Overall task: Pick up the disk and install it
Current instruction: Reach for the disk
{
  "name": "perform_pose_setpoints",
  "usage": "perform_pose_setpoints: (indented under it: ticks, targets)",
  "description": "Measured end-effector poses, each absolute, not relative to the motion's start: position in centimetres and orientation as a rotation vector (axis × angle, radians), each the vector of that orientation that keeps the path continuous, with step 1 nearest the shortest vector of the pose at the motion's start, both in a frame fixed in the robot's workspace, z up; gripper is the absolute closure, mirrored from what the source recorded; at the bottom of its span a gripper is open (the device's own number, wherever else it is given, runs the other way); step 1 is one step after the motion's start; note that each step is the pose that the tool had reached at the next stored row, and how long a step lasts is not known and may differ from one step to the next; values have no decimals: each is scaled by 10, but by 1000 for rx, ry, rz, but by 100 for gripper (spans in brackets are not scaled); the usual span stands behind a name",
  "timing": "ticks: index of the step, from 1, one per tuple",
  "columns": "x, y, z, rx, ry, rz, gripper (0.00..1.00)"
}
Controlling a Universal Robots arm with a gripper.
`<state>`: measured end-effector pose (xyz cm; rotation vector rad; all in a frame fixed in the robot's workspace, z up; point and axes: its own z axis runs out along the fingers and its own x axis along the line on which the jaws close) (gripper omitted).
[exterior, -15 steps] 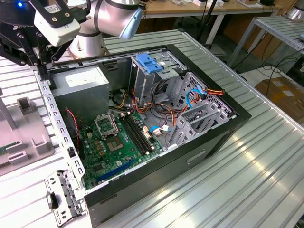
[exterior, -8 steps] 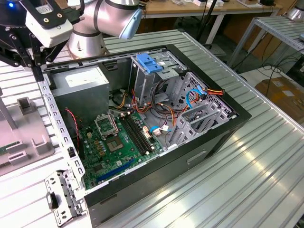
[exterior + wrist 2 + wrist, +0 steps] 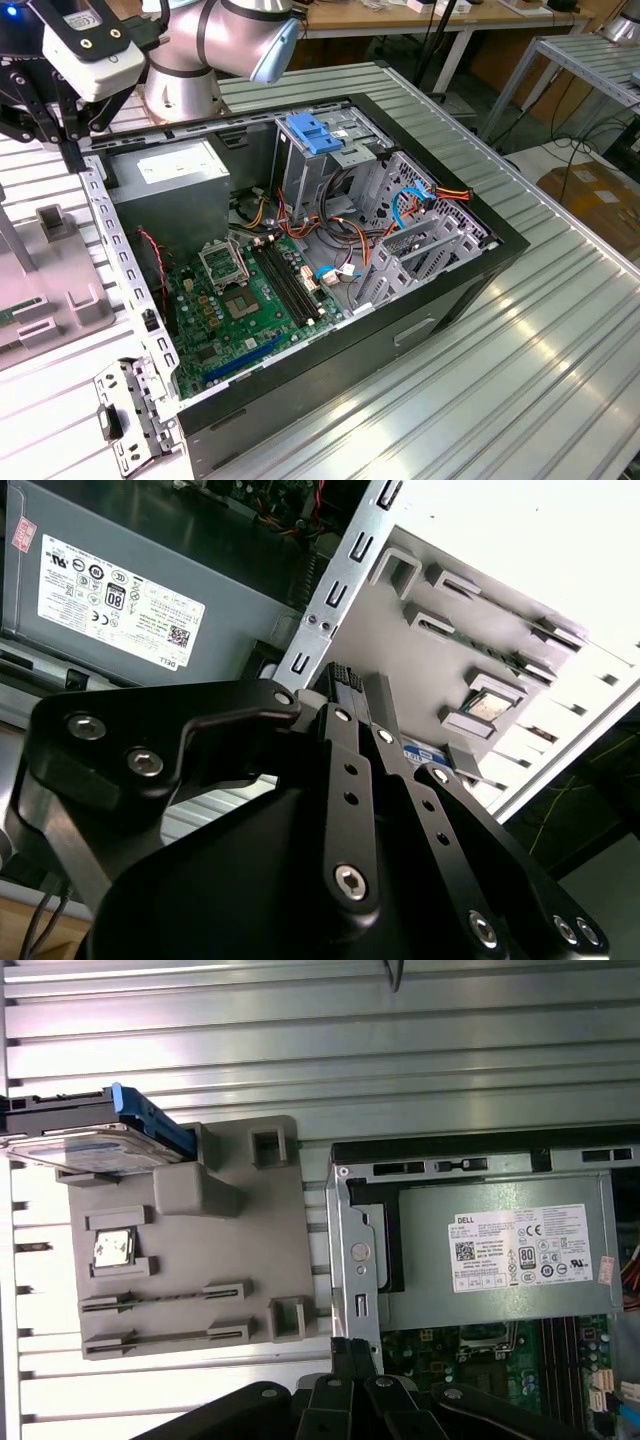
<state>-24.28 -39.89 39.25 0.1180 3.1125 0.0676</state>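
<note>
The disk (image 3: 100, 1142) is a silver drive with a white label and a blue frame along its edge. It stands in a slot at one end of the grey holder (image 3: 200, 1260), beside the computer case. My gripper (image 3: 69, 150) hangs over the case's rear corner in the exterior view's left, above the case wall (image 3: 352, 1260) next to the power supply (image 3: 510, 1250). It is well apart from the disk. In both wrist views the black fingers (image 3: 340, 695) lie together with nothing between them, so the gripper (image 3: 355, 1345) is shut and empty.
The open case (image 3: 480, 270) lies on a ribbed metal table (image 3: 560, 340), with the motherboard (image 3: 240, 300), cables and a metal drive cage with a blue latch (image 3: 315, 135) inside. The grey holder (image 3: 50, 290) also carries a small chip (image 3: 112, 1248). A perforated bracket (image 3: 130, 420) lies near the table's front.
</note>
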Motion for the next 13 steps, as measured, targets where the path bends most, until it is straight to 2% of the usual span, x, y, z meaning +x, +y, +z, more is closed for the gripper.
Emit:
perform_pose_setpoints:
  ticks: [13]
  targets:
    - [-250, -399, 392, 118, 3112, 68, 89]
